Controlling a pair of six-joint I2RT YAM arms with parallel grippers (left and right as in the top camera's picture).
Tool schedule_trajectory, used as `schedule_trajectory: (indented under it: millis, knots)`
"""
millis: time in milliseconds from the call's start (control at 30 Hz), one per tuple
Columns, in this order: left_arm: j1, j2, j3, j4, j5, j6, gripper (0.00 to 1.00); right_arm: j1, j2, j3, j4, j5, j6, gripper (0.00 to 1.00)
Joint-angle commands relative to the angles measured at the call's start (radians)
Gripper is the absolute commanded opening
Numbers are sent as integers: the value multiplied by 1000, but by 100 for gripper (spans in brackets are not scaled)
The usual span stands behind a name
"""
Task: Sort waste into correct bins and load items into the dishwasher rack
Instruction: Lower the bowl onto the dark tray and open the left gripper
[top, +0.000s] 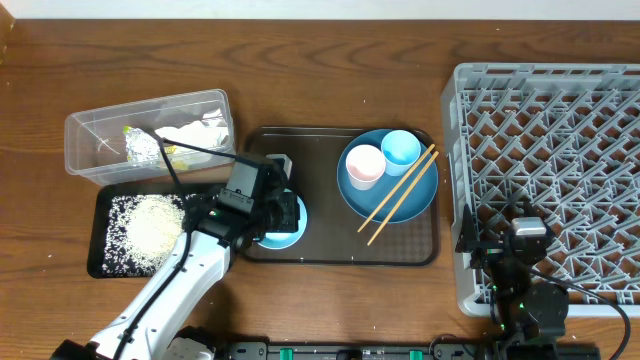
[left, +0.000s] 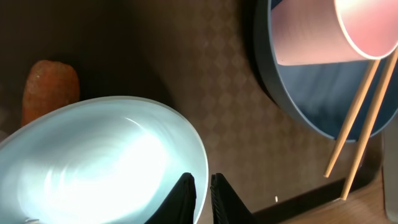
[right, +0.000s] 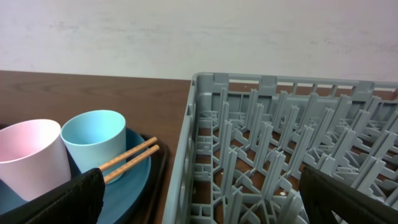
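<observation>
No legible txt (any view)

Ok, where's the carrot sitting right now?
Left wrist view, upper left: the carrot lies on the brown tray, just beyond the far rim of the pale bowl. The overhead view doesn't show it.

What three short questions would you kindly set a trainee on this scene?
1. True or false: the pink cup stands on the blue plate.
2. Which holds the rice? A clear tub, B black tray, C rack.
3. What does the left gripper pinch?
Key: 1 true; 2 B; 3 the rim of the pale bowl.
</observation>
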Motion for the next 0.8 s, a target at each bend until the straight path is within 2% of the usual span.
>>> schedule_trajectory:
  millis: [0, 133, 267, 433, 767]
  knots:
    - [-2, 3, 9, 1, -65, 39, 11, -11, 1, -1, -4, -3, 13, 99]
    - [-2, -36, 9, -9, -89, 44, 10, -11, 1, -1, -4, -3, 13, 99]
    - [-2, -101, 9, -31, -93, 113, 10, -11, 1, -1, -4, -3, 13, 99]
    - [-2, -159, 9, -79, -270, 118, 10, -11, 1, -1, -4, -3, 13, 99]
    - [-2, -160, 8, -142, -572, -110, 10, -11, 1, -1, -4, -3, 13, 99]
